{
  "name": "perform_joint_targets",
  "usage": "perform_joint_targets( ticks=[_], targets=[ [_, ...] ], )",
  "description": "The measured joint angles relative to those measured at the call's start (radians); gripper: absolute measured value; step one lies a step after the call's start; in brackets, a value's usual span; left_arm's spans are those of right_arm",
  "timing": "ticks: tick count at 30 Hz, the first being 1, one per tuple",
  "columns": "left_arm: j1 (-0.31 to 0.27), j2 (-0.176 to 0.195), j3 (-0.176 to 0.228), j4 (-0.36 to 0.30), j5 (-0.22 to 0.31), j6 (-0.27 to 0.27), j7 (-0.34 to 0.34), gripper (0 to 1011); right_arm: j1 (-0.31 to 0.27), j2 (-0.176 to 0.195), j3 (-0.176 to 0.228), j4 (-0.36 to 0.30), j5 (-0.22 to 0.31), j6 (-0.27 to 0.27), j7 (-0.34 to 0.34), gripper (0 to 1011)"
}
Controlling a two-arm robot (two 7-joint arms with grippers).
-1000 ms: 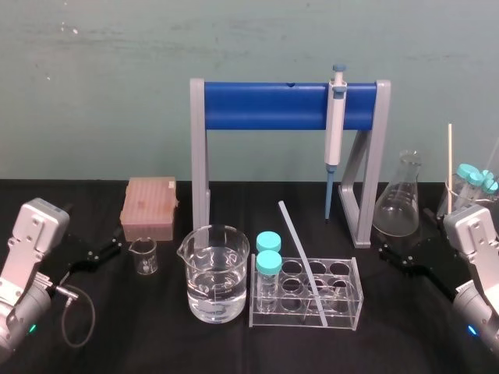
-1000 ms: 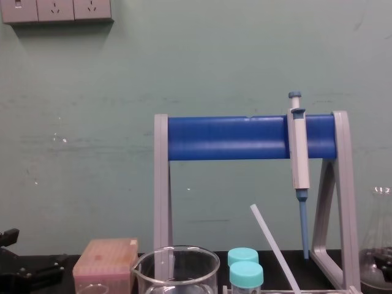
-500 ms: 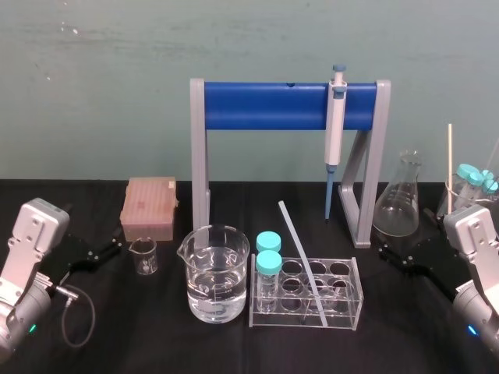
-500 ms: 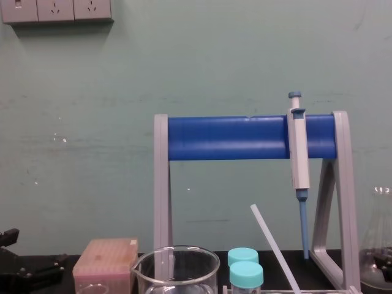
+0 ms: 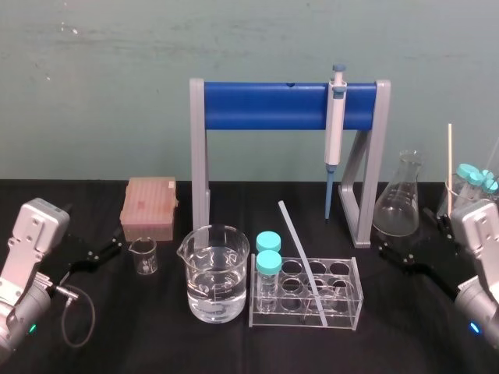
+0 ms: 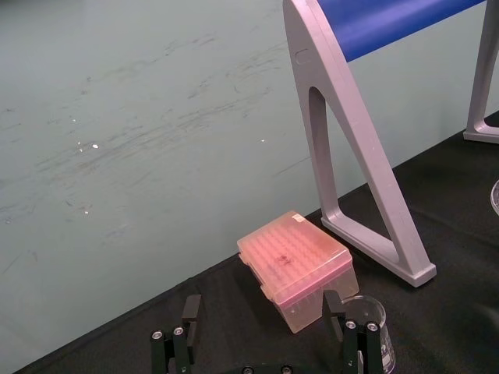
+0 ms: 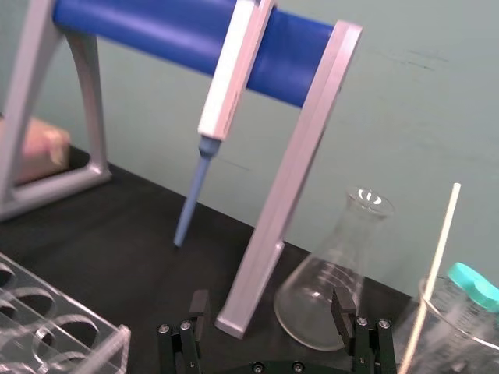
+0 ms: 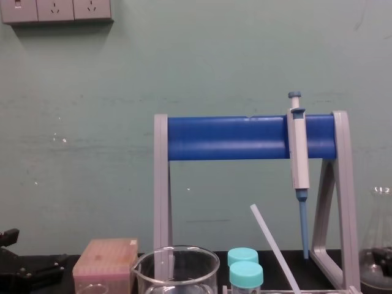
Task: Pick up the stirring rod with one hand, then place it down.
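Reaching for the rod is, as I judge it, the step in hand, since nothing is held. At the far left the left gripper point(image 5: 109, 249) sits low over the black tabletop point(image 5: 156, 335), jaws spread and empty. It is beside a ribbed pink tip box point(image 5: 150, 206) and a small glass beaker point(image 5: 143, 255). Next comes a large clear beaker point(image 5: 214, 273) part-filled with water, then two teal-capped tubes point(image 5: 268, 253) standing in a clear acrylic rack point(image 5: 351, 313).

The stirring rod point(image 5: 299, 255) stands tilted in that rack, lower end toward its front, upper end leaning back and leftward. It is thin, straight, smooth and translucent white. Behind it a grey-and-blue pipette point(image 5: 335, 128) hangs on a stand with a blue bar point(image 5: 265, 107), and a conical glass flask point(image 5: 399, 204) follows.

The right gripper point(image 5: 394, 255), jaws likewise wide and empty, lies near the rack's right end and seems the handier one. A good grasp would take the rod's free upper length, square across it. The lift should then follow the rod's slant, so the slick shaft neither levers the light rack nor knocks the tubes.
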Motion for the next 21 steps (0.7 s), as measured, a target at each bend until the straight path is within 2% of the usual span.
perform_joint_targets(
  ticks=[3,6,9,12,16,21],
  targets=[
    [0.000,0.000,0.000,0.000,0.000,0.000,0.000,1000,-0.006,-0.001,0.021,-0.022,0.046,0.020,0.035,1003],
    [0.000,0.000,0.000,0.000,0.000,0.000,0.000,1000,-0.019,-0.001,0.055,-0.081,0.144,0.067,0.121,1003],
    [0.000,0.000,0.000,0.000,0.000,0.000,0.000,1000,-0.027,0.000,0.070,-0.132,0.210,0.100,0.190,1003],
    [0.000,0.000,0.000,0.000,0.000,0.000,0.000,1000,-0.029,-0.002,0.072,-0.173,0.252,0.127,0.251,1003],
    [0.000,0.000,0.000,0.000,0.000,0.000,0.000,1000,-0.018,-0.014,0.061,-0.200,0.280,0.159,0.312,1003],
    [0.000,0.000,0.000,0.000,0.000,0.000,0.000,1000,0.014,-0.035,0.031,-0.195,0.273,0.191,0.358,1003]
  ],
)
